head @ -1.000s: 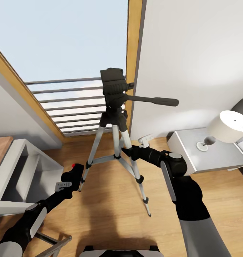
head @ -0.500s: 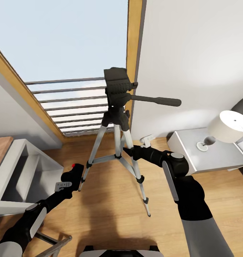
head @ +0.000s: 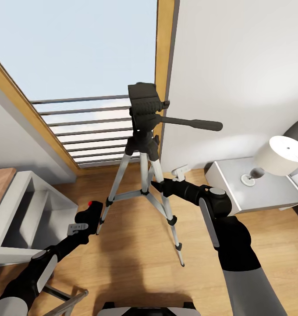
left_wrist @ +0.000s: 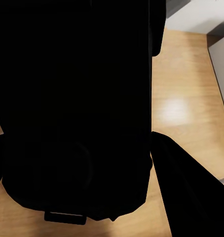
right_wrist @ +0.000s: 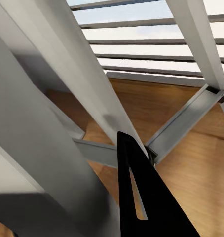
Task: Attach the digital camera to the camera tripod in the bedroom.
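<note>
The camera tripod (head: 142, 145) stands on the wood floor before the window, its black head (head: 143, 103) on top and the pan handle (head: 193, 123) pointing right. My right gripper (head: 154, 186) is shut around one silver leg, on its upper part. The right wrist view shows that leg (right_wrist: 92, 94) close up beside one black finger (right_wrist: 141, 197). My left gripper (head: 85, 224) holds the digital camera (head: 90, 215) left of the tripod, at mid-leg height, red button up. In the left wrist view the camera's black body (left_wrist: 72, 98) sits against a finger (left_wrist: 186, 192).
A grey nightstand (head: 271, 195) with a white lamp (head: 280, 156) stands at the right by the wall. A white shelf unit (head: 30, 206) is at the left. The window railing (head: 87, 131) runs behind the tripod. A low grey metal frame (head: 65, 298) lies near my base.
The tripod's head has shifted a little to the right together with my right arm. The left arm and the camera have stayed put.
</note>
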Motion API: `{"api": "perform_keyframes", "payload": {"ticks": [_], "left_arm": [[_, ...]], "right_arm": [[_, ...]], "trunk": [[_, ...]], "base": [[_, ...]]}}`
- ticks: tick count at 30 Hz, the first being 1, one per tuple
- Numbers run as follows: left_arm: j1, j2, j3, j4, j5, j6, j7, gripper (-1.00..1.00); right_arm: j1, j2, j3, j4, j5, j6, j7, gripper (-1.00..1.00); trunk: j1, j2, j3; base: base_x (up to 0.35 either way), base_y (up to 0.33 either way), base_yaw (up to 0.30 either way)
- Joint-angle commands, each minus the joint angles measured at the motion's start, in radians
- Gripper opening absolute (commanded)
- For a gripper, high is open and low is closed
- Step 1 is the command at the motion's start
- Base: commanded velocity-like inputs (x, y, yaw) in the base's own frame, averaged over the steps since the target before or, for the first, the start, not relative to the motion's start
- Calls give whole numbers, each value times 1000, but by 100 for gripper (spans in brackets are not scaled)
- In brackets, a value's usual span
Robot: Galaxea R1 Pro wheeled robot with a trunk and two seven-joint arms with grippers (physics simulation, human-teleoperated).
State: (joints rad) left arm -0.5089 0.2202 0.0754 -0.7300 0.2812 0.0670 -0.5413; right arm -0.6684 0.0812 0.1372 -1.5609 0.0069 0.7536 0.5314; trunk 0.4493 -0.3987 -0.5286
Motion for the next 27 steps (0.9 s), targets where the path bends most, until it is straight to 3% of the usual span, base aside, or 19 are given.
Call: {"api": "perform_keyframes", "payload": {"ticks": [1, 27], "left_arm": [[0, -1, 2, -1, 8, 6, -5, -100], [0, -24, -7, 64, 0, -4, -5, -100]], "right_arm": [[0, 0, -2, 4, 51, 0, 2, -100], [0, 0, -1, 2, 53, 0, -15, -100]], "trunk": [[1, -1, -1], [1, -1, -1]], "base": [[0, 0, 0], [0, 0, 0]]}}
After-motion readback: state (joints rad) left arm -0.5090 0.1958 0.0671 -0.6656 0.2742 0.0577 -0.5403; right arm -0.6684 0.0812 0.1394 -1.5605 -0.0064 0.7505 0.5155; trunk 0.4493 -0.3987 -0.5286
